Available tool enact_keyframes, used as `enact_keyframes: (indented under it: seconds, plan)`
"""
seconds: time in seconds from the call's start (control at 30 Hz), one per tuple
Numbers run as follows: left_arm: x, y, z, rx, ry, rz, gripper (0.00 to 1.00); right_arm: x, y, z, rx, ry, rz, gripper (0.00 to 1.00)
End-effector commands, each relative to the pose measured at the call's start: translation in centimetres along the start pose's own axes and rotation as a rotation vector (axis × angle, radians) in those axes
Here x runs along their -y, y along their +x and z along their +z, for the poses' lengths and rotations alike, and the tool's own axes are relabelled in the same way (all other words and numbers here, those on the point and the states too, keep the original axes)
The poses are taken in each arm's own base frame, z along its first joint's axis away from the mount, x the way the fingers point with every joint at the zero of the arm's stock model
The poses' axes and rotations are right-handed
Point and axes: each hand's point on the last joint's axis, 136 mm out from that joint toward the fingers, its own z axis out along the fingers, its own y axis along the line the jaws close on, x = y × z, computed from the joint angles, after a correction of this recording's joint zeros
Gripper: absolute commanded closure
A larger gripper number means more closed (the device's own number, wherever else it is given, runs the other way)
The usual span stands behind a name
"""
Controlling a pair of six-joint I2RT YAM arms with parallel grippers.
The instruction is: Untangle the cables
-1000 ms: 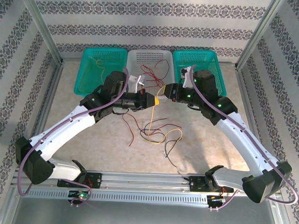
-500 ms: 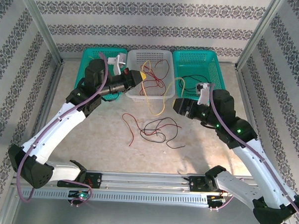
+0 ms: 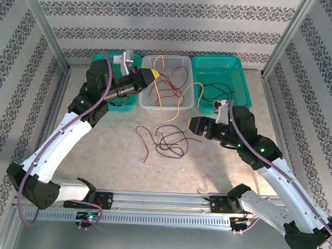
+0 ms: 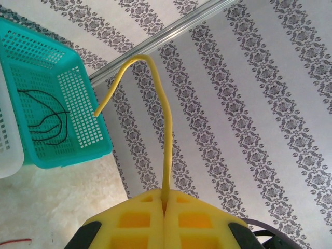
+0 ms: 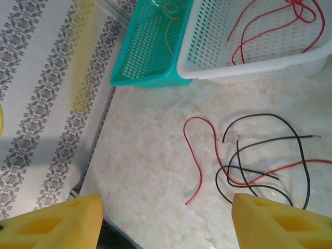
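The left pincer [image 3: 153,74] is clamped shut on a yellow cable [image 4: 169,145], raised over the white basket [image 3: 147,104]. The right pincer [image 3: 192,125] gapes wide and empty, just right of the red and black cables [image 3: 170,142] tangled on the worktop [image 3: 110,149].

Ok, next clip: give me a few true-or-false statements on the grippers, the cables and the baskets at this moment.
1. The left gripper is shut on a yellow cable. True.
2. The right gripper holds a black cable. False: its jaws stand open with nothing between them.
3. Red and black cables lie tangled on the table. True.
4. The white basket is empty. False: red cables lie in it.
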Motion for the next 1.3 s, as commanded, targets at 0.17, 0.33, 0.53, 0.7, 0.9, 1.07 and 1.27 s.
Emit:
enact_keyframes:
  seconds: [0.17, 0.33, 0.53, 0.7, 0.9, 1.07, 1.27]
  plan:
    - [0.6, -0.3, -0.6, -0.023, -0.011, 0.030, 1.00, -1.1, -3.8, -0.1, 0.080, 0.019, -0.037, 0.33]
    - [0.3, 0.0, -0.9, -0.033, -0.024, 0.034, 1.00, -1.4, -5.0, 0.5, 0.089, 0.014, -0.048, 0.34]
    - [0.5, 0.1, -1.3, -0.040, -0.028, 0.042, 1.00, -0.8, -5.4, 2.1, 0.066, 0.018, -0.039, 0.45]
    - [0.2, -0.2, -1.9, -0.037, -0.043, 0.044, 1.00, 0.1, -5.7, 2.7, 0.067, 0.036, -0.026, 0.78]
    - [-1.6, -3.0, -5.0, 0.025, -0.164, 0.099, 1.00, 1.7, -5.4, 2.7, 0.059, 0.076, -0.006, 1.00]
    - [-5.1, -9.8, -11.6, 0.262, -0.478, 0.195, 1.00, 4.0, -4.0, 2.8, 0.025, 0.117, 0.028, 1.00]
    - [-6.4, -14.9, -12.2, 0.436, -0.490, 0.174, 1.00, 3.8, -2.0, 2.7, -0.037, 0.137, -0.027, 1.00]
